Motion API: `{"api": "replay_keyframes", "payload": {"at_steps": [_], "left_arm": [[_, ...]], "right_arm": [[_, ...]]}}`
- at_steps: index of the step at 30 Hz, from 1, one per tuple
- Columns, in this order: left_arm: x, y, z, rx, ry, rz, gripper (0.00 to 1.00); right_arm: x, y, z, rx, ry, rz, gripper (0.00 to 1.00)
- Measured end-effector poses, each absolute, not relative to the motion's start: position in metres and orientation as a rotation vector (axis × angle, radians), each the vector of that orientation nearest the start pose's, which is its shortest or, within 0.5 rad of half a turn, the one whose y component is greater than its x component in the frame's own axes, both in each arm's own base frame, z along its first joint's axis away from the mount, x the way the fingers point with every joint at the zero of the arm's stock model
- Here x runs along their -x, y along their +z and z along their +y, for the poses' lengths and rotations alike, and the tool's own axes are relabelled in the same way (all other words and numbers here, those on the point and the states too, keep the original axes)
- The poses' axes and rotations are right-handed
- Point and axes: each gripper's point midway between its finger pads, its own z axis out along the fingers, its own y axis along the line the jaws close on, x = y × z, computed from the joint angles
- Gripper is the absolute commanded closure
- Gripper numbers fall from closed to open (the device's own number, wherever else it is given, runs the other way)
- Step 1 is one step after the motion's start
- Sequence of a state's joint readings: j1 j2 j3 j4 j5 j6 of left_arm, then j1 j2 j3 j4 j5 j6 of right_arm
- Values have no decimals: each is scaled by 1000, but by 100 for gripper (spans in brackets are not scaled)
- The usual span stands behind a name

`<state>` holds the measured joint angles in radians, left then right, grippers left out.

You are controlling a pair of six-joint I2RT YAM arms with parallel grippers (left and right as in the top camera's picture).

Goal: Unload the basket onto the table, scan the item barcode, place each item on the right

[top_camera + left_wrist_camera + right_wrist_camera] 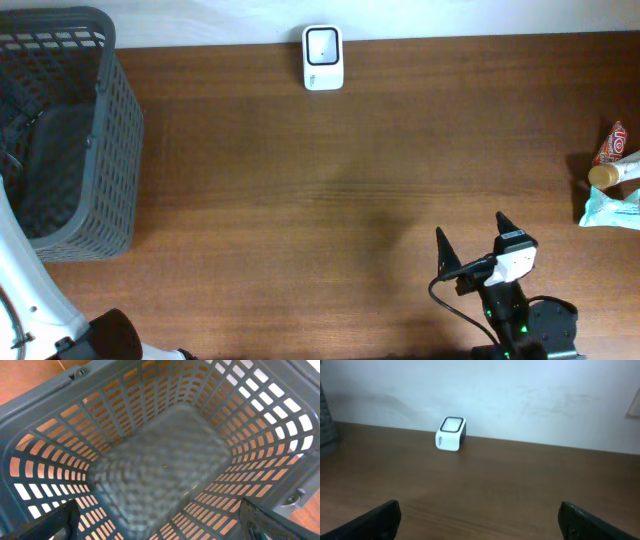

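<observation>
Smooth brown wooden desk. A boxy white scanner with a dark glass face sits at its far edge. Crinkly packets, red and pale blue, lie at the right edge. The right tool is spread wide and empty. The left tool gapes equally wide, empty, over a grey plastic lattice basket.

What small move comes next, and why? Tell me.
Probably swing the open right gripper toward the light blue plastic packet lying to its right: the gripper holds nothing, and nothing lies near the white box-shaped scanner yet.
</observation>
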<state>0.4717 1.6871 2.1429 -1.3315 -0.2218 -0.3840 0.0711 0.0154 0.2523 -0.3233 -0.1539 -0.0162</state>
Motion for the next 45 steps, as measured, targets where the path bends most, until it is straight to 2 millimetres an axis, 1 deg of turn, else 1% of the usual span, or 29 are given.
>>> {"api": "replay_keyframes", "payload": {"at_steps": [2,4,8,12,15,16,19,25,45], "left_arm": [[-338,352,215,1102,311,2179,1],[-338,352,215,1102,310,2179,1],[-338,352,215,1102,311,2179,1],[-338,352,215,1102,310,2179,1],[-338,352,215,1102,311,2179,1],[-338,352,215,1102,310,2179,1],[-338,352,215,1102,311,2179,1],[-338,352,215,1102,310,2179,1],[-338,352,215,1102,311,2179,1]], "right_arm": [[-226,212,41,186,157,1613,1],[-229,208,40,186,146,1601,1],[-240,200,40,188,126,1516,1],[-243,196,38,193,102,1487,1],[-244,195,30,160,63,1492,1],[-245,190,28,149,51,1512,1],[-245,158,20,117,24,1642,1],[-246,158,4,6,20,1648,1],[-246,158,4,-11,36,1648,1]]}}
